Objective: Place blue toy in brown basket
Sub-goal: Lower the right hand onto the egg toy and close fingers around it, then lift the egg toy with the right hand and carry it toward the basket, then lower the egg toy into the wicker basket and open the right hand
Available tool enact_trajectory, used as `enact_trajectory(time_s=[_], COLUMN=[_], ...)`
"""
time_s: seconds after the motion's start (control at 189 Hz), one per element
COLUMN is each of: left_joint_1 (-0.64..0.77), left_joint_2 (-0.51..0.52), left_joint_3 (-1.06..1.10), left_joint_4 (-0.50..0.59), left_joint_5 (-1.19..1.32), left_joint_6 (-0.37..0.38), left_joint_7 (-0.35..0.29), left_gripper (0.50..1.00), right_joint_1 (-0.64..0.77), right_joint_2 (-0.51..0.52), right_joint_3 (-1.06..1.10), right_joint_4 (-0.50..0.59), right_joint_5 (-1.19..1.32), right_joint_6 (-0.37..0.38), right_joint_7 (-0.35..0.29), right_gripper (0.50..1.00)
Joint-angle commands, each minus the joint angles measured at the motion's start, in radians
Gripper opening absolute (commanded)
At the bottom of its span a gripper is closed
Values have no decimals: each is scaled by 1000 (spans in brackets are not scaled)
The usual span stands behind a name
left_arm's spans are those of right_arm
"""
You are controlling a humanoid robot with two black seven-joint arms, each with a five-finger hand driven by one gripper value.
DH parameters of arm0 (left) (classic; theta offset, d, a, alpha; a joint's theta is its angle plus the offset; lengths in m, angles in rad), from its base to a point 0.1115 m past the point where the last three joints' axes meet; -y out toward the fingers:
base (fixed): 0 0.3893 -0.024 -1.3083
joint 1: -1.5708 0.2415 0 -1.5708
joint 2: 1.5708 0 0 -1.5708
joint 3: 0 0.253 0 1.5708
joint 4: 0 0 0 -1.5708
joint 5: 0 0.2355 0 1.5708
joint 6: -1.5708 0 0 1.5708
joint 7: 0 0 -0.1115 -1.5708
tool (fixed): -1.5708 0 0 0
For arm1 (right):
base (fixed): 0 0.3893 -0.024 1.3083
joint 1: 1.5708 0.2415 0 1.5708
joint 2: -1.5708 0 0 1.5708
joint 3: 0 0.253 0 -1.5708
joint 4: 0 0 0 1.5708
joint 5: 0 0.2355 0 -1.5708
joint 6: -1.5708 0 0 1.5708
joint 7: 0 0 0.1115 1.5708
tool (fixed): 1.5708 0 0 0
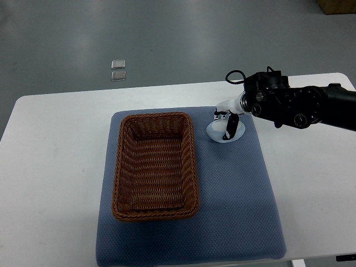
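A pale blue, rounded toy lies on the blue mat near its far right corner, just right of the brown wicker basket. The basket holds nothing. My right arm comes in from the right edge, and the right hand is down on the toy. A black-tipped finger lies across the toy's near side and white fingers sit at its far side, so the hand closes around it. The toy still touches the mat. Part of it is hidden under the hand. The left arm is out of view.
The mat covers the middle of a white table, whose far edge runs just behind the hand. On the grey floor beyond lie two small clear squares. A cardboard box corner shows at the top right.
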Motion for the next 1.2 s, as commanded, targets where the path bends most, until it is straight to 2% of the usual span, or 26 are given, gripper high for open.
enact_trajectory(time_s=[0.0, 0.354, 0.549, 0.755, 0.893, 1.099, 1.194], left_joint_1=[0, 0, 0, 0, 0, 0, 0], left_joint_2=[0, 0, 0, 0, 0, 0, 0], left_joint_3=[-1, -1, -1, 0, 0, 2, 2], left_joint_4=[1, 3, 3, 3, 3, 3, 1], left_joint_5=[0, 0, 0, 0, 0, 0, -2], left_joint_6=[1, 1, 1, 1, 1, 1, 1], left_joint_7=[-1, -1, -1, -1, 0, 0, 0], left_gripper=[1000, 1000, 1000, 1000, 1000, 1000, 1000], right_joint_1=[16, 212, 344, 466, 484, 464, 438], right_joint_2=[-23, -171, -192, -171, -96, 95, 183], right_joint_3=[12, 77, 77, 70, 67, 60, 29], right_joint_4=[14, 189, 278, 335, 345, 328, 287], right_joint_5=[2, 68, 126, 158, 169, 195, 194], right_joint_6=[11, 75, 87, 107, 103, 78, 48], right_joint_7=[3, -2, -6, -9, -6, 3, 3], right_gripper=[500, 500, 500, 500, 500, 500, 500])
